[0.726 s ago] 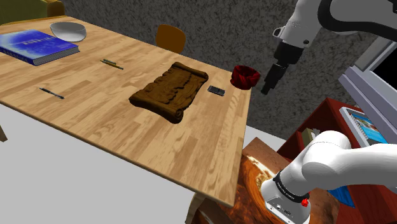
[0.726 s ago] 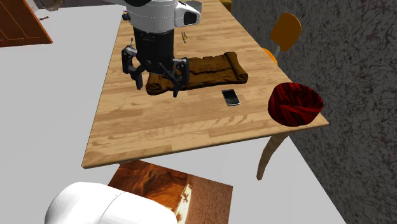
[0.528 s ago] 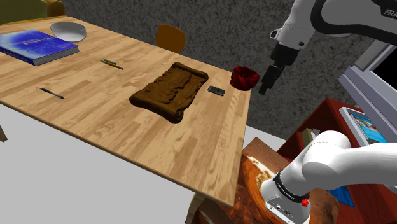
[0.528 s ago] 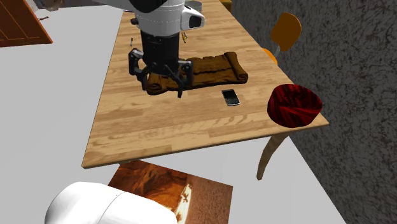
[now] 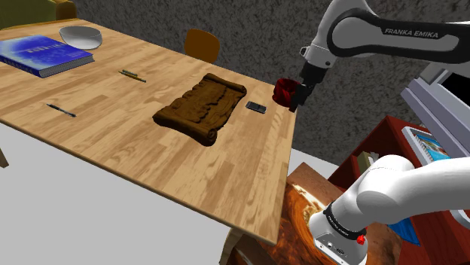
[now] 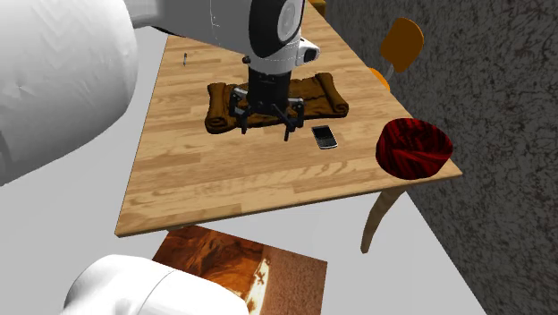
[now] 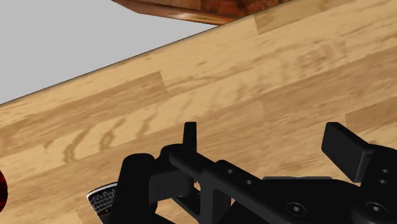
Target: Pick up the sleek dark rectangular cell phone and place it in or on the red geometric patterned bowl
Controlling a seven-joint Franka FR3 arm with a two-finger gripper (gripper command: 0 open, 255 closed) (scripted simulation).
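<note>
The phone point(image 6: 324, 137) lies flat on the wooden table point(image 6: 206, 188), near its end, between the brown cloth point(image 6: 326, 94) and the red bowl point(image 6: 413, 148), touching neither. The gripper point(image 6: 266, 123) hangs above the table with its two fingers spread wide and nothing between them; in the second exterior view it sits just to the phone's left, over the near edge of the cloth. The step in hand looks like the approach to the grasp. To do it well, the hand should first slide sideways until the phone is centred under the gap, and only then go down. The phone is thin and probably slick, so the fingertips need to reach almost to the wood and close on the two long edges, not on the corners. The spread seems roughly across the phone's short side already, so little turning should be needed. Coming down straight would keep the fingers from catching the cloth.
</note>
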